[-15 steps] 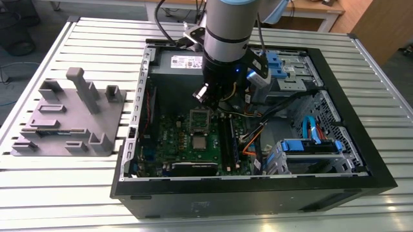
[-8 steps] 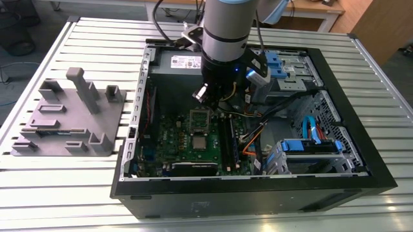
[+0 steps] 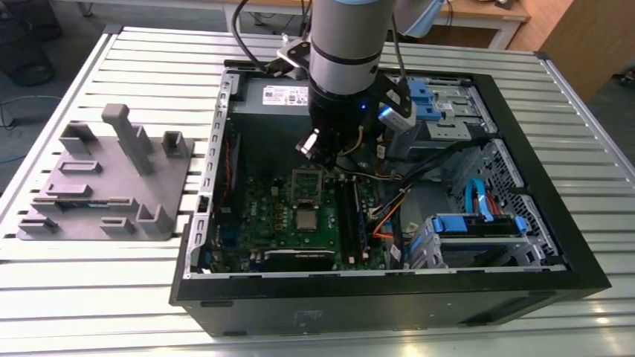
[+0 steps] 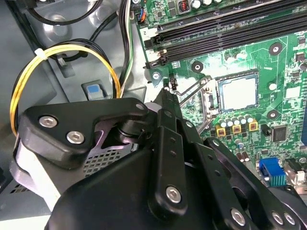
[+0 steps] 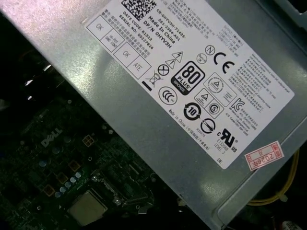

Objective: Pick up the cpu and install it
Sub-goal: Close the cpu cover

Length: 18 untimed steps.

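an open computer case [image 3: 555, 245] lies on a slatted metal table [image 3: 119, 297], right of centre in the exterior view. the cpu [image 3: 308, 219] [image 4: 238, 92] [image 5: 87, 207] sits in its socket on the green motherboard [image 3: 260, 216], low in the case. the gripper [image 3: 332, 149] hangs above the board, nothing visibly in it; i cannot tell whether its fingers are apart. a grey power supply [image 5: 192, 96] crosses the first wrist view.

We see a silver cpu [image 4: 238, 93] on a green board [image 4: 249, 52], beside a yellow cable [image 4: 29, 72]
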### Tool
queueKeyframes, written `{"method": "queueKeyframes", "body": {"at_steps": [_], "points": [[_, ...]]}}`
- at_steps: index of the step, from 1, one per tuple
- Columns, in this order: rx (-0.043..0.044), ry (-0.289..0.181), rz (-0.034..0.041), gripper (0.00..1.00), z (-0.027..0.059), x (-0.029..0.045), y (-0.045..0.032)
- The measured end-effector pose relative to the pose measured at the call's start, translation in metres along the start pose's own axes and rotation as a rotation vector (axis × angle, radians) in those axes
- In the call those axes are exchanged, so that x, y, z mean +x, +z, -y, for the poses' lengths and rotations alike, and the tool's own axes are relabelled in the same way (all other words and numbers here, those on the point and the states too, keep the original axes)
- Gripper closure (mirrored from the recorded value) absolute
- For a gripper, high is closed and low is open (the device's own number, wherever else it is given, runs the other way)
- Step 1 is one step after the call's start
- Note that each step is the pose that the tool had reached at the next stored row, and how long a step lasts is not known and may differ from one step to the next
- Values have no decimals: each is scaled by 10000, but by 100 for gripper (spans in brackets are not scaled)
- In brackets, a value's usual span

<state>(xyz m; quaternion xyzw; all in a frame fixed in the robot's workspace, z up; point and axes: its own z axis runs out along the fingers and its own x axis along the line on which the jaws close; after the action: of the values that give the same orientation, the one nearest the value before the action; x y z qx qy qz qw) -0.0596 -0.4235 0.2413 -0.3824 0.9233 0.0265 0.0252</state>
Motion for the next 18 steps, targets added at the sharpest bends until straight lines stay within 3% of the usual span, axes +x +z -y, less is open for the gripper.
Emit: {"method": "queueKeyframes", "body": {"at_steps": [18], "points": [[-45,-647,-17,89,29,30,-4]]}}
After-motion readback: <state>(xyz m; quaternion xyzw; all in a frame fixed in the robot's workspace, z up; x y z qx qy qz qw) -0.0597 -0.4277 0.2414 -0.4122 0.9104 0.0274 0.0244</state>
